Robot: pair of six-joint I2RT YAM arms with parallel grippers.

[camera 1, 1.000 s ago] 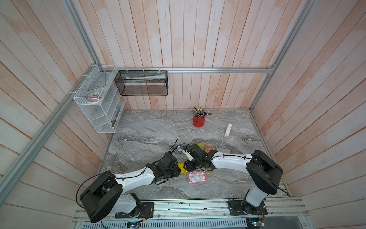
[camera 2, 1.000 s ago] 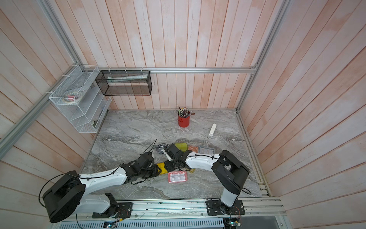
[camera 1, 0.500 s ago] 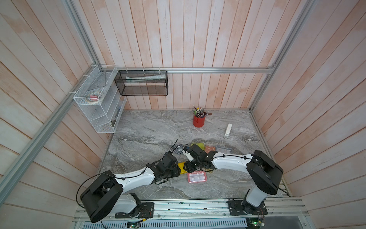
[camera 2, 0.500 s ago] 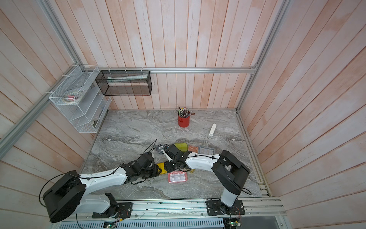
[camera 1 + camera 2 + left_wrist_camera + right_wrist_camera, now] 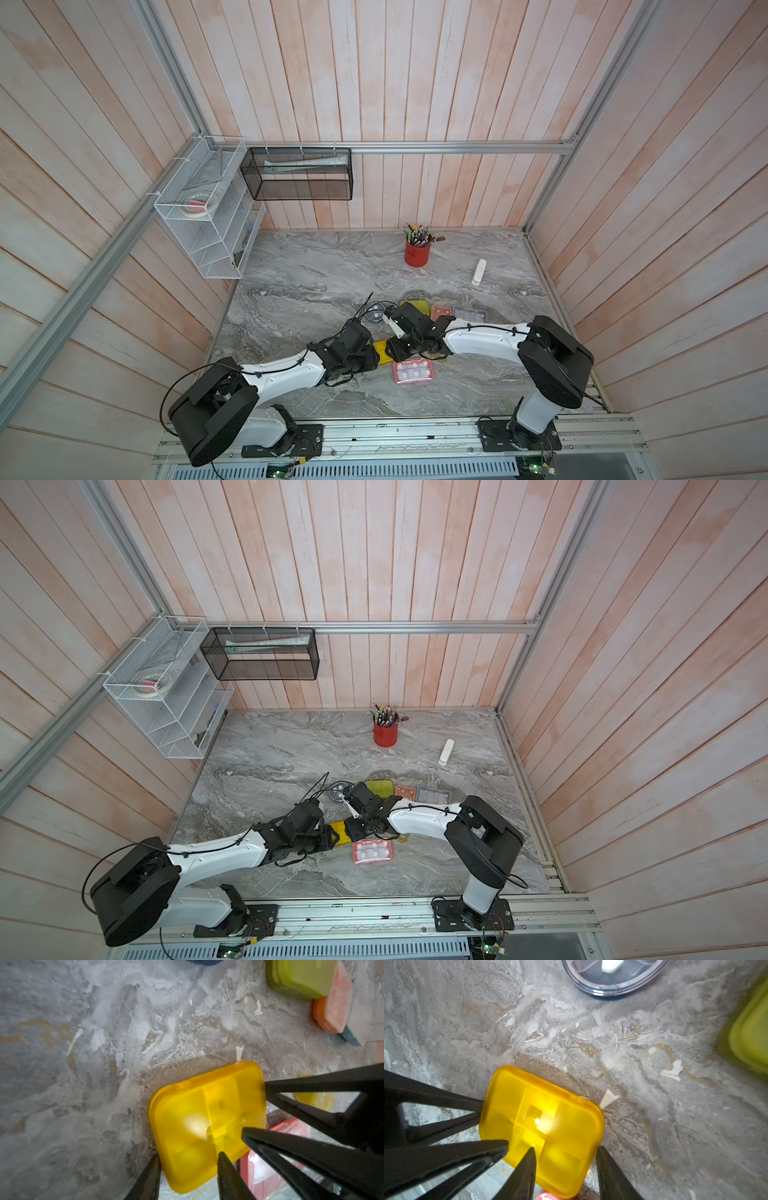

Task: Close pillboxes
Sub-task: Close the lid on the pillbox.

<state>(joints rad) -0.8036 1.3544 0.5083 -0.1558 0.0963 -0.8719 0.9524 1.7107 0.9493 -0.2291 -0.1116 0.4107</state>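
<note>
A yellow pillbox [image 5: 381, 347] [image 5: 199, 1118] [image 5: 550, 1118] lies flat on the marble table, its lid down, between my two grippers. My left gripper [image 5: 189, 1156] [image 5: 371, 354] is open: one finger sits beside the box's edge, the other over its lid. My right gripper [image 5: 565, 1148] [image 5: 395, 350] is open too, straddling the opposite end the same way. A pink-red pillbox [image 5: 414, 371] lies just in front. Behind stand a round dark pillbox [image 5: 376, 316], a lime pillbox [image 5: 417, 307], an orange pillbox [image 5: 439, 311] and a light blue pillbox [image 5: 469, 313]. A small yellowish pillbox [image 5: 315, 1101] lies under the right arm.
A red cup of pencils [image 5: 417, 253] and a white stick [image 5: 478, 272] stand toward the back. A white wire shelf [image 5: 208, 216] and a black mesh basket [image 5: 297, 174] hang on the walls. The metal rail [image 5: 395, 436] runs along the table's front edge.
Both arms have stayed at the yellow pillbox. The left gripper's jaws stand a little wider than before.
</note>
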